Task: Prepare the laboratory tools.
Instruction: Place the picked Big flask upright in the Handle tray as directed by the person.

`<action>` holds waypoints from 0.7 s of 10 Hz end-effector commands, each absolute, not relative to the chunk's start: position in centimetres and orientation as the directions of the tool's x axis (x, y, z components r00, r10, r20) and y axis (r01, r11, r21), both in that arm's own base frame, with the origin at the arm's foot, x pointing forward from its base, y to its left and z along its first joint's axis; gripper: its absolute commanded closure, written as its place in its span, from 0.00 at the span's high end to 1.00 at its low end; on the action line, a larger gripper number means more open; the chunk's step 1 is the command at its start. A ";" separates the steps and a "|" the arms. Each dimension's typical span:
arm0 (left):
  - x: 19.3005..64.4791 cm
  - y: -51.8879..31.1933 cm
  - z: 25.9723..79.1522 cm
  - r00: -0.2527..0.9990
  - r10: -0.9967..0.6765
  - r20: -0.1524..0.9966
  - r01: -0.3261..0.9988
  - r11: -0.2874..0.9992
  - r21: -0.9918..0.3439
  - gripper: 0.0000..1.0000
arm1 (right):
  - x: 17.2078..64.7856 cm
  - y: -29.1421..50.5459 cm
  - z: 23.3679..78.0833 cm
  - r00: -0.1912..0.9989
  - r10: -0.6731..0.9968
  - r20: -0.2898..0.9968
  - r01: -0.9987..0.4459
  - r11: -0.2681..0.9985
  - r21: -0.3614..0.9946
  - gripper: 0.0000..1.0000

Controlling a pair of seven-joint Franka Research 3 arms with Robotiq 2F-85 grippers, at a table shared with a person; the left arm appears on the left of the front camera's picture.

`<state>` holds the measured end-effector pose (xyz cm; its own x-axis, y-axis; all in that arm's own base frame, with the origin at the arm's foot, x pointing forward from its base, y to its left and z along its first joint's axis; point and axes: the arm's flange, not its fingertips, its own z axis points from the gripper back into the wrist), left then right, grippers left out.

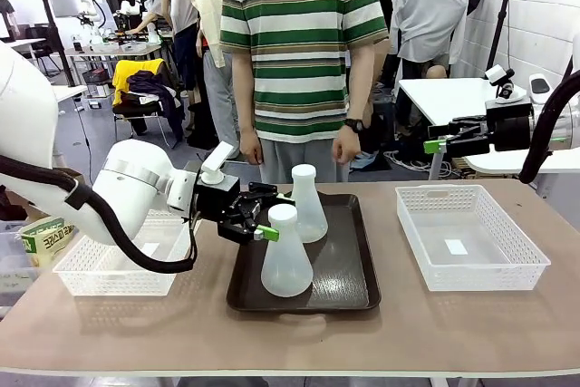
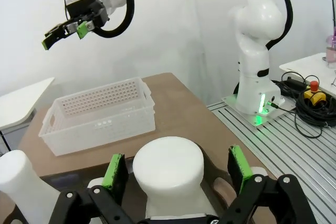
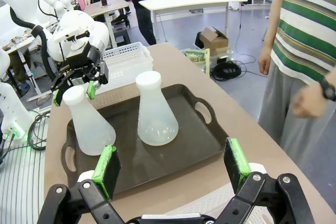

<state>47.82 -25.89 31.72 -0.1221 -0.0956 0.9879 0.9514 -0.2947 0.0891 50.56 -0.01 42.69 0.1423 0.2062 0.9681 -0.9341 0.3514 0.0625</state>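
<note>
Your left gripper (image 1: 258, 220) stands open around the near flask's (image 1: 286, 260) neck, at the tray's (image 1: 349, 292) front-left corner. Your right gripper (image 1: 435, 144) hangs open above the right basket (image 1: 471, 269), out of the way.

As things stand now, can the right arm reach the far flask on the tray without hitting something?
Probably yes. The right gripper hangs open, high beside the far flask, with free air between. The left gripper sits at the near flask, not across that path.

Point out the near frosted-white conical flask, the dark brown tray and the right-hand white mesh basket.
Near frosted-white conical flask (image 1: 286, 265), front view, body.
Dark brown rectangular tray (image 1: 349, 278), front view, bare floor.
Right-hand white mesh plastic basket (image 1: 526, 260), front view, right rim.
</note>
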 end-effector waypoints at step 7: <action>47.8 -25.9 31.7 -0.122 -0.096 0.988 0.951 -0.295 0.089 1.00 | 50.6 0.1 42.8 0.161 0.218 0.963 -0.931 0.358 0.074 1.00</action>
<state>47.85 -25.86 31.67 -0.1154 -0.1049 0.9878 0.9533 -0.2912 0.0804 50.56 -0.01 42.69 0.1423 0.2062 0.9681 -0.9341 0.3514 0.0625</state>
